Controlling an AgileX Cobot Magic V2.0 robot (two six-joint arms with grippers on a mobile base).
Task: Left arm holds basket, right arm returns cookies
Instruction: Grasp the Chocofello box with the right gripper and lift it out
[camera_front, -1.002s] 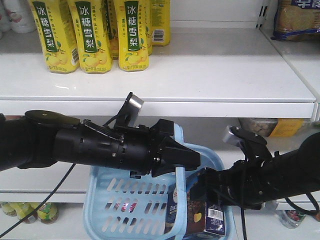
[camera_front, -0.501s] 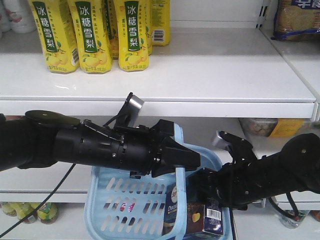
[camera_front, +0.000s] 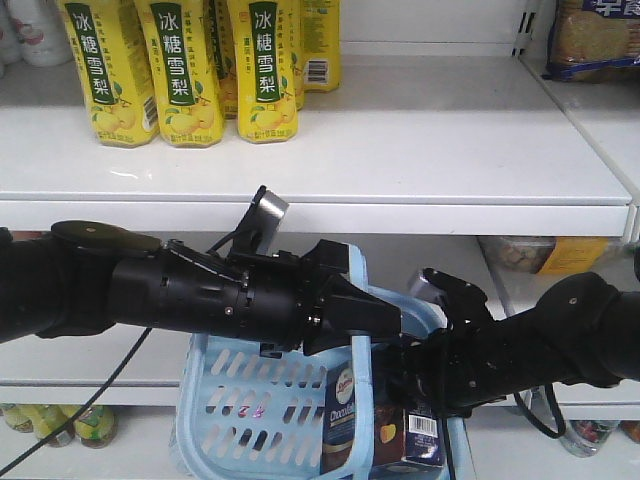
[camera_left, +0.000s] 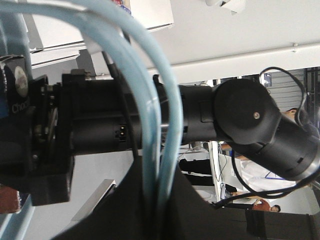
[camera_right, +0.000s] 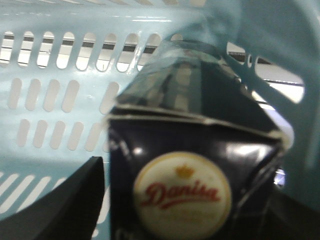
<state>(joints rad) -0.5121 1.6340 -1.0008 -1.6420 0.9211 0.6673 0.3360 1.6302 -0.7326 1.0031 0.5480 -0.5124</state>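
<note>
My left gripper (camera_front: 378, 318) is shut on the light blue handle (camera_front: 358, 372) of the basket (camera_front: 225, 400), which hangs in front of the lower shelf. In the left wrist view the handle (camera_left: 150, 115) runs down into the closed jaws of the left gripper (camera_left: 159, 200). The cookies box (camera_front: 343, 410), dark navy with a round logo, stands tilted inside the basket's right end. My right gripper (camera_front: 402, 385) reaches in from the right and is partly open around the box. In the right wrist view the box (camera_right: 190, 150) fills the gap of the right gripper (camera_right: 192, 205), with one black finger (camera_right: 75, 205) at its left and the basket wall (camera_right: 55, 105) behind.
Yellow drink bottles (camera_front: 180, 70) stand at the upper shelf's back left. The white shelf edge (camera_front: 400, 215) runs just above both arms. A biscuit pack (camera_front: 595, 35) sits at top right. Jars (camera_front: 60, 420) are on the bottom shelf.
My right arm has shifted left and come down a little. The cookies box is in about the same place in the basket. The left arm and handle have not moved.
</note>
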